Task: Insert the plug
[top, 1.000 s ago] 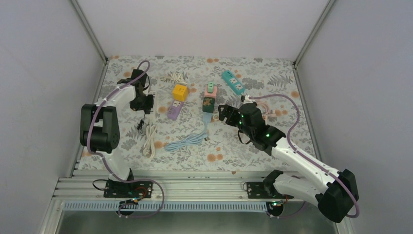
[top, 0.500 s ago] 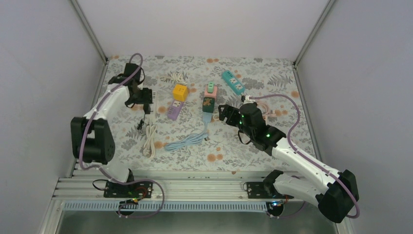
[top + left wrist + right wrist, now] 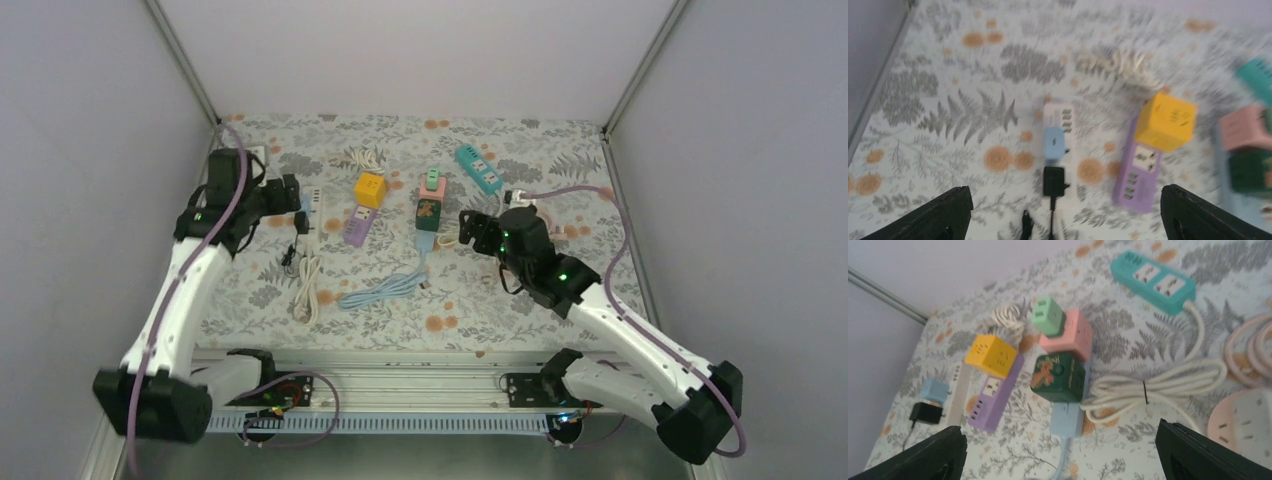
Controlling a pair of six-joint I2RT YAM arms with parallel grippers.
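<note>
Floral table (image 3: 470,300) bears 1 white strip (image 3: 1059,112) (black plug (image 3: 1053,181) on it).

This was a robotics lab cell (no home, despite the floral tablecloth (image 3: 560,150)): blank grey walls (image 3: 400,50) framed by metal posts (image 3: 185,65), a left arm (image 3: 185,290) and right arm (image 3: 620,325) bolted to an aluminium rail (image 3: 400,385), and coloured power strips (image 3: 478,168) laid out.

A: Any txt, labels, brands legible?
B: None. Orange print on dark green cube (image 3: 1057,376) is a pic, not letters; blurry.
A: Black plug (image 3: 1054,181), white strip (image 3: 1057,111), yellow cube (image 3: 991,356)?
B: Nothing readable, just socket holes. No nos. or signs elsewhere.
</note>
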